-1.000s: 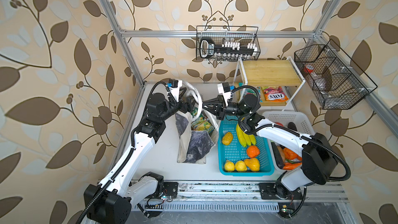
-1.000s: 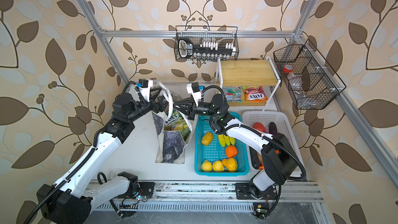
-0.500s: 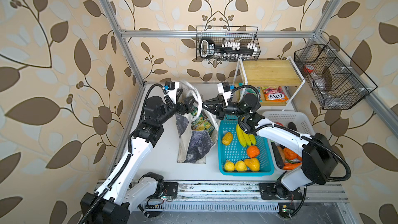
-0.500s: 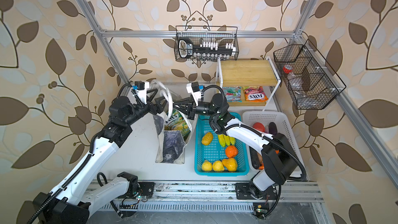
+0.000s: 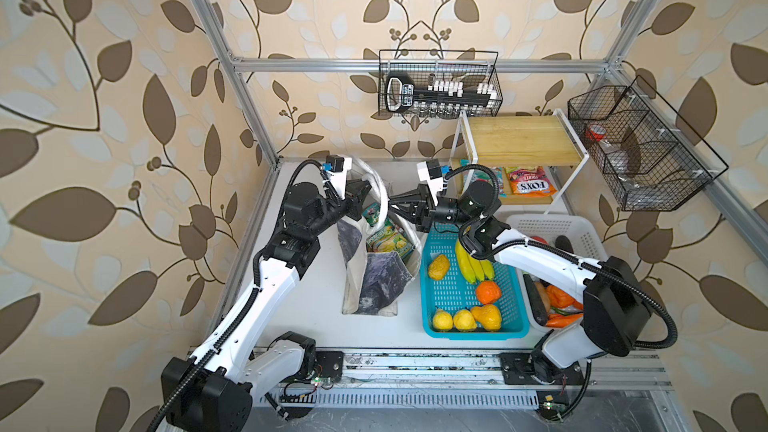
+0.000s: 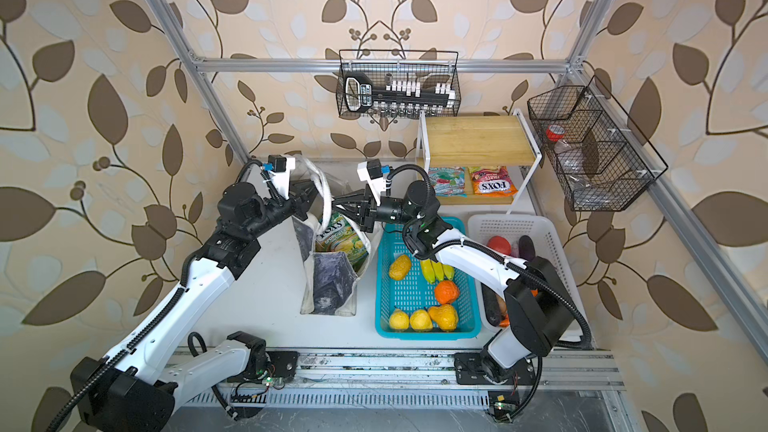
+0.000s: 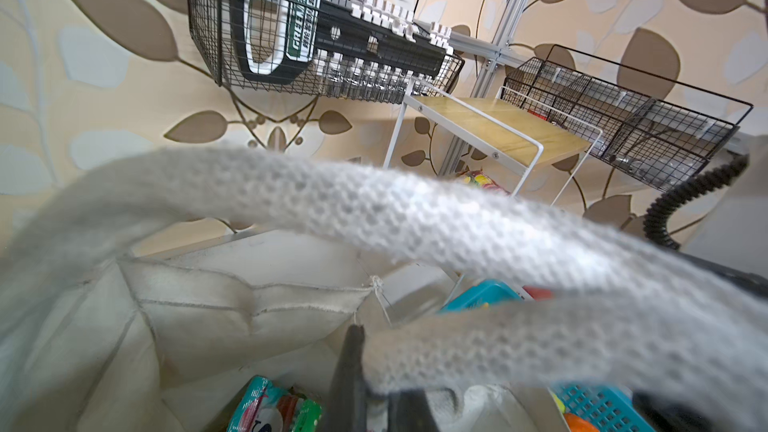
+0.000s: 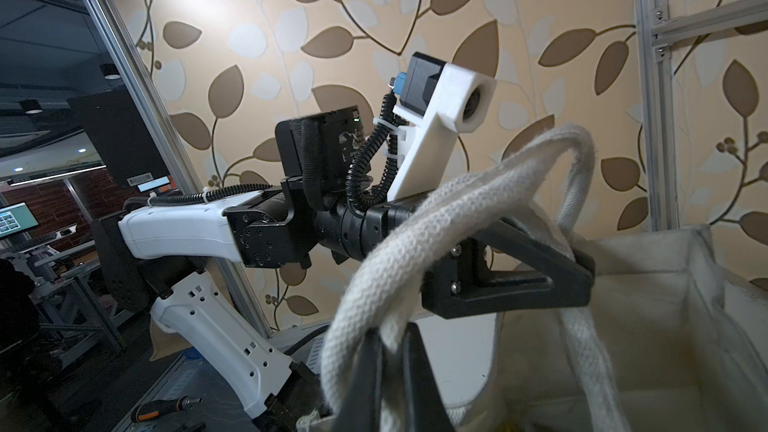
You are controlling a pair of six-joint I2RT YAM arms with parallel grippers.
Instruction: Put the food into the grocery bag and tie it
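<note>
Canvas grocery bag (image 5: 374,280), two handles (image 7: 374,201) — left pincer (image 8: 579,261) clenching one, right pincer (image 5: 394,202) clenching the other

Robot lab cell dressed up as a home pantry corner. Leaf-print wallpaper panels (image 5: 124,76) set behind a bare aluminium frame (image 5: 311,65); black wire baskets (image 5: 490,72) hung from that frame; bolted floor rail (image 5: 415,367) along its front. Beyond the frame, a dim workroom with a lit monitor (image 8: 16,222), ceiling spotlights (image 8: 33,106) and a brick wall (image 8: 54,201).
</note>
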